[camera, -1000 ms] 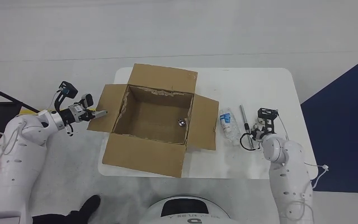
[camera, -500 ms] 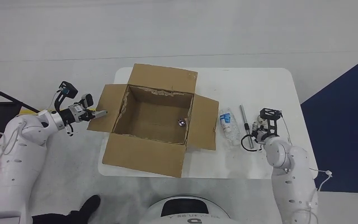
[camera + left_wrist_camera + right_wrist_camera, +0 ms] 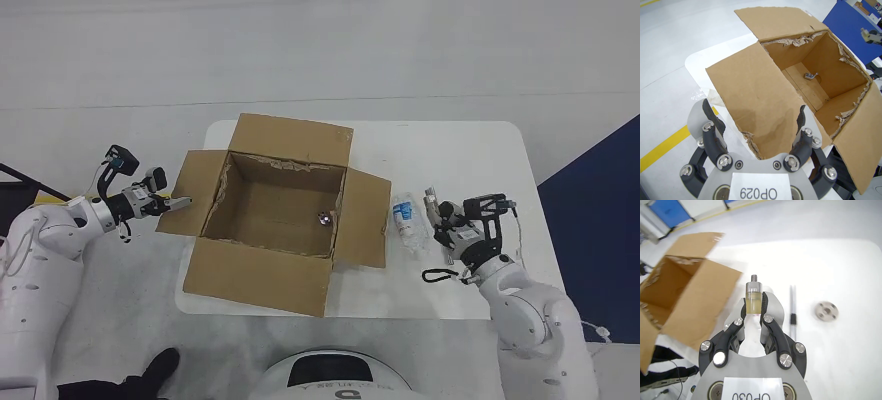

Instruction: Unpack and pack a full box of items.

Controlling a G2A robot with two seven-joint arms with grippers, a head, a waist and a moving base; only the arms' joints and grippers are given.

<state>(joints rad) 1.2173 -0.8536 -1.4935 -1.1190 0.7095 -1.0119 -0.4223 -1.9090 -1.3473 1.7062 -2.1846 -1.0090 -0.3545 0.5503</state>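
your right gripper (image 3: pixel 753 302) has its jaws pinched on a short yellowish cylinder (image 3: pixel 753 296), gripping the translucent body so that the metal cap and threaded stud stick out past the fingertips. you are holding it above the white table (image 3: pixel 829 262). ahead of those jaws and off to one side sits the open cardboard box (image 3: pixel 258 277), its flaps folded out. in the top view a clear plastic bottle (image 3: pixel 405 220) lies on the table between the right jaws and the box, just beside the nearest flap. on the other side of the right jaws, away from the box, a thin rod (image 3: pixel 792 300) with a black clip lies flat. beyond it, a little farther out, is a round metal flange (image 3: pixel 826 311). behind the jaws, near your right wrist, a black cable loop hangs from the arm. your left gripper (image 3: pixel 755 113) has its jaws spread wide, and the torn edge of the box's side flap (image 3: pixel 753 85) sits between them. one fingertip (image 3: pixel 801 115) overlaps that edge, but you cannot tell whether it touches the cardboard. past the left jaws, down on the box floor, a small metal fitting (image 3: pixel 810 75) lies near the far wall, well apart from both grippers.
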